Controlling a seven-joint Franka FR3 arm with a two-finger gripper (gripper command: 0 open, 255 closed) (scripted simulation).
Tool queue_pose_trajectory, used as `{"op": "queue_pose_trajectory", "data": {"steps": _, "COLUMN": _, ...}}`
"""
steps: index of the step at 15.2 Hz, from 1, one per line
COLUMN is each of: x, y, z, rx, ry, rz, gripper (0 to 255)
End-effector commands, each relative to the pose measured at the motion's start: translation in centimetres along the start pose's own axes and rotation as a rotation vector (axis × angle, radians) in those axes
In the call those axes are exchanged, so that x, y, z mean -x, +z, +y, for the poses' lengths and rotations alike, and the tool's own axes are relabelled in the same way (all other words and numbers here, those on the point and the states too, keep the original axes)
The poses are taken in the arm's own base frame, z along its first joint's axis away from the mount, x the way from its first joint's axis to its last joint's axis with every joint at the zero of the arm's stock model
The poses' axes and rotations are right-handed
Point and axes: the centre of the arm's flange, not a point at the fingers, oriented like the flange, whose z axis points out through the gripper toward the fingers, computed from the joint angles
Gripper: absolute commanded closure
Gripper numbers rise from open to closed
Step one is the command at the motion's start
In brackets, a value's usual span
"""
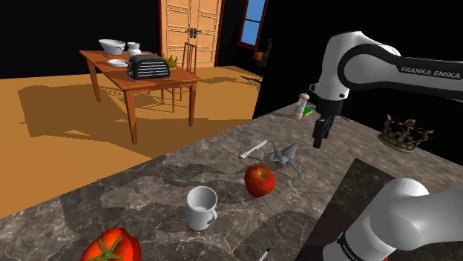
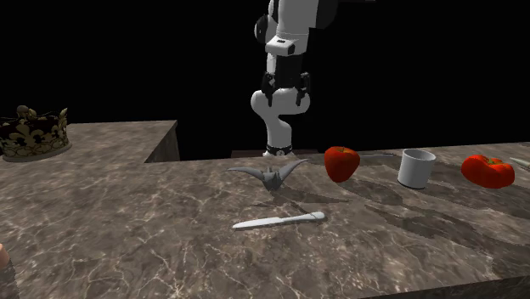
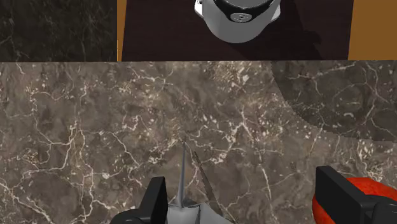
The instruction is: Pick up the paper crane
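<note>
End effector (image 1: 319, 141) hangs over the worktop (image 1: 148, 200), fingers apart, empty. The paper crane (image 1: 284, 154) sits mid-frame in the shoulder view, just lower left of the fingertips and above the apple (image 1: 260, 181). You'd likely shift that way, then descend.

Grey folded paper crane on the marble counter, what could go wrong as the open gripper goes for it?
One: the grey folded paper crane sits close to one finger of the open black gripper, not centred, so that finger might land on it and crush it. Two: the red apple lies by the other finger and could get knocked.
</note>
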Motion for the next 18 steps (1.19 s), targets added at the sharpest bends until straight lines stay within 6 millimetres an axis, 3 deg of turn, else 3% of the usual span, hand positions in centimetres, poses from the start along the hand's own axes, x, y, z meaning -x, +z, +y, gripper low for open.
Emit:
{"op": "queue_pose_trajectory", "data": {"steps": 1, "x": 0.0, "y": 0.0, "z": 0.0, "rx": 0.0, "ry": 0.0, "rz": 0.0, "gripper": 0}}
{"op": "queue_pose_trajectory", "data": {"steps": 18, "x": -21.1, "y": 6.4, "z": 7.1, "rx": -0.016, "ry": 0.044, "rz": -0.069, "gripper": 0}}
